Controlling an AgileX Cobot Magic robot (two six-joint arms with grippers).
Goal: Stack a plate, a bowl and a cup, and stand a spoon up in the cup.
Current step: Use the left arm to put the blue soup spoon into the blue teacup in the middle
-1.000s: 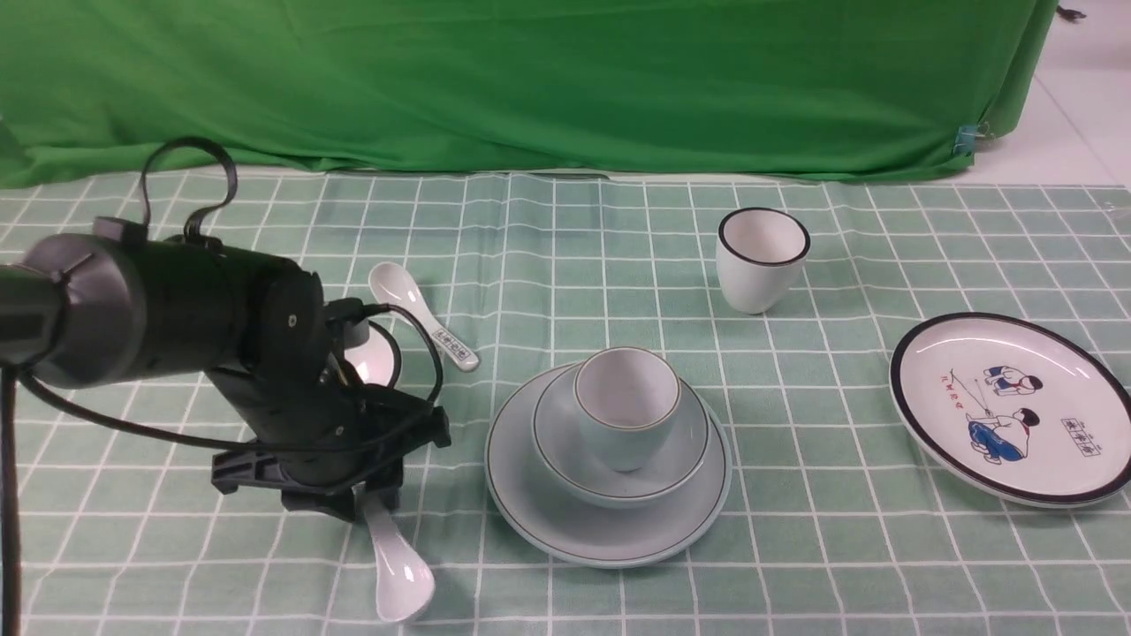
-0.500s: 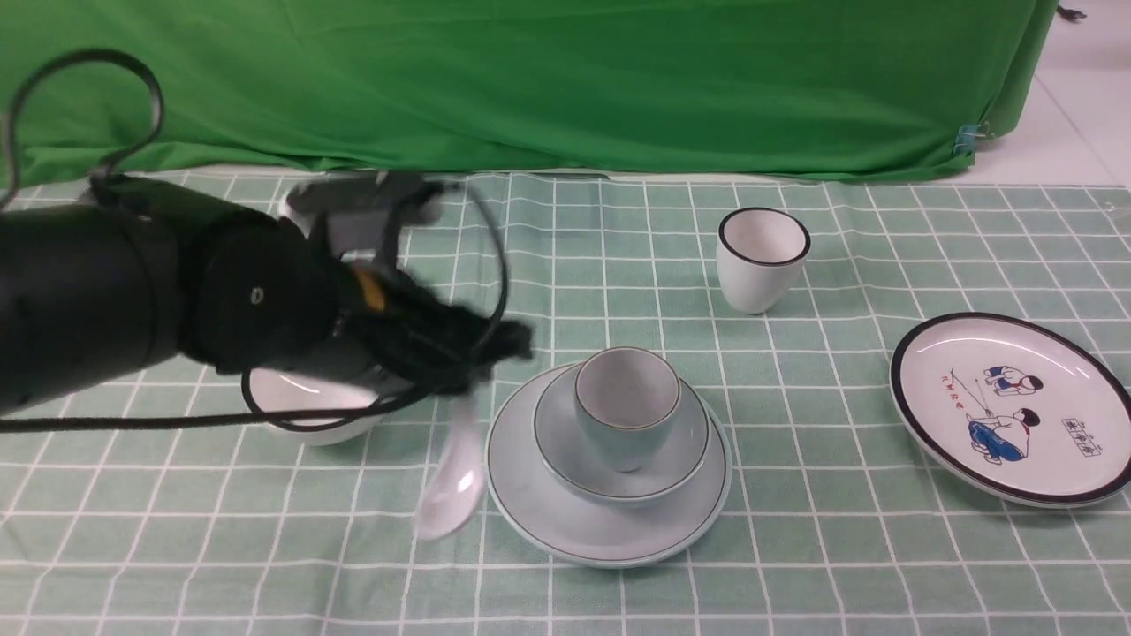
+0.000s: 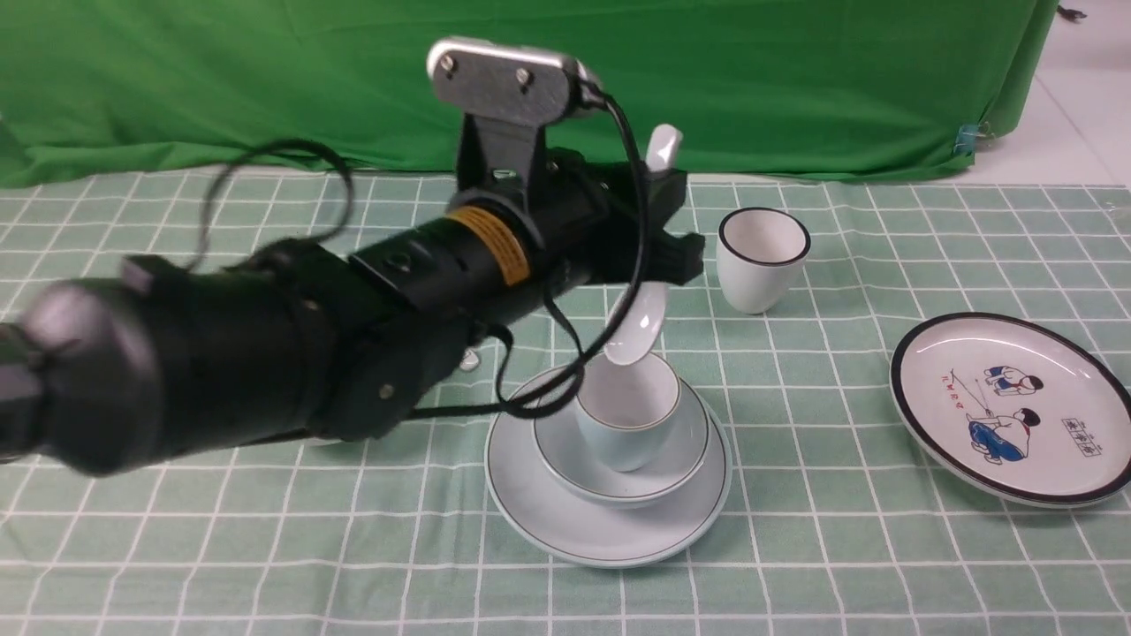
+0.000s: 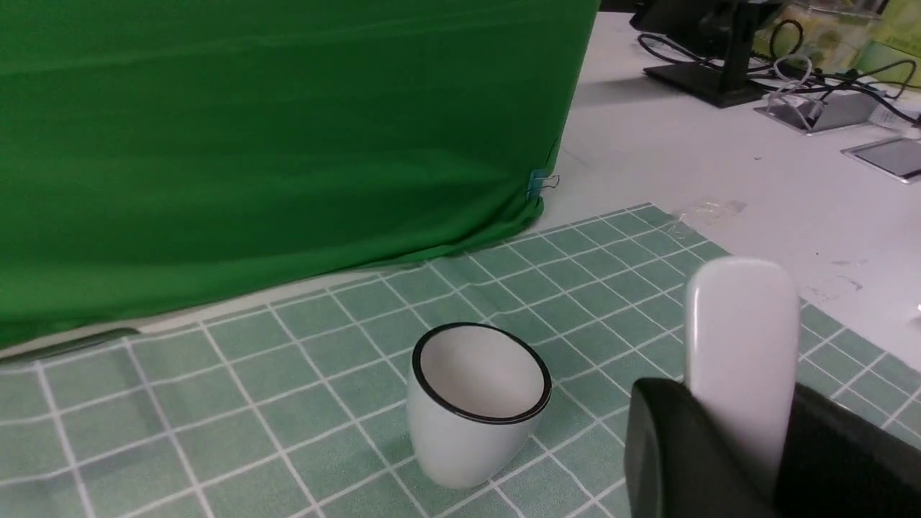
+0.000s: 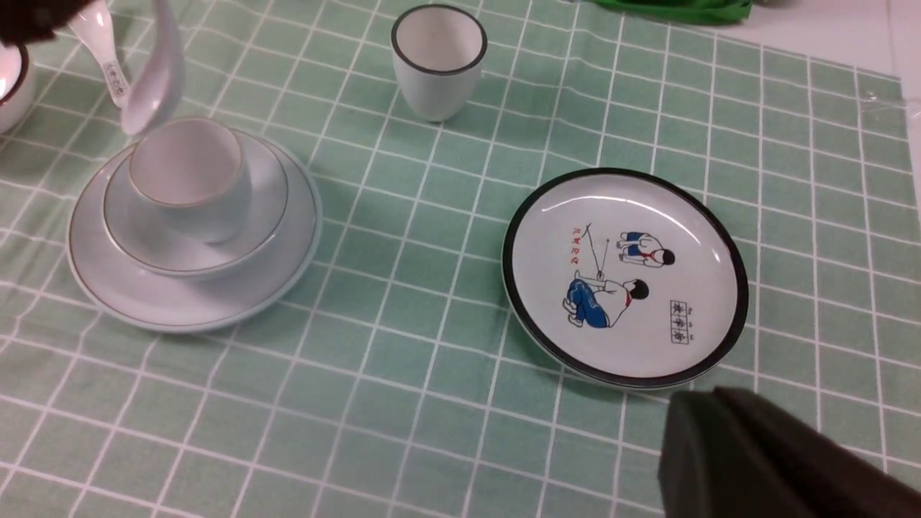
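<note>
Plain white ceramic soup spoon (image 3: 638,329) held over the stack by the left end effector (image 3: 663,226).

The left end effector is clamped narrowly on the spoon's handle, so the spoon is carried nearly upright, scoop end down, just above the far rim of the small pale blue-green handleless cup (image 3: 626,424); whether the rim is touched cannot be told. The cup is seated in the shallow pale blue-green bowl (image 3: 691,446), which is set on the large pale blue-green plate (image 3: 521,495) on the green checked surface (image 3: 795,548). Only the spoon's placing is judged to be left. The scoop should be brought over the cup's middle, lowered slowly to the cup's floor, and released only once the handle is leaned on the rim, since the loosely seated cup could be tipped. The right end effector (image 5: 755,460) is closed, well apart from the stack.
</note>
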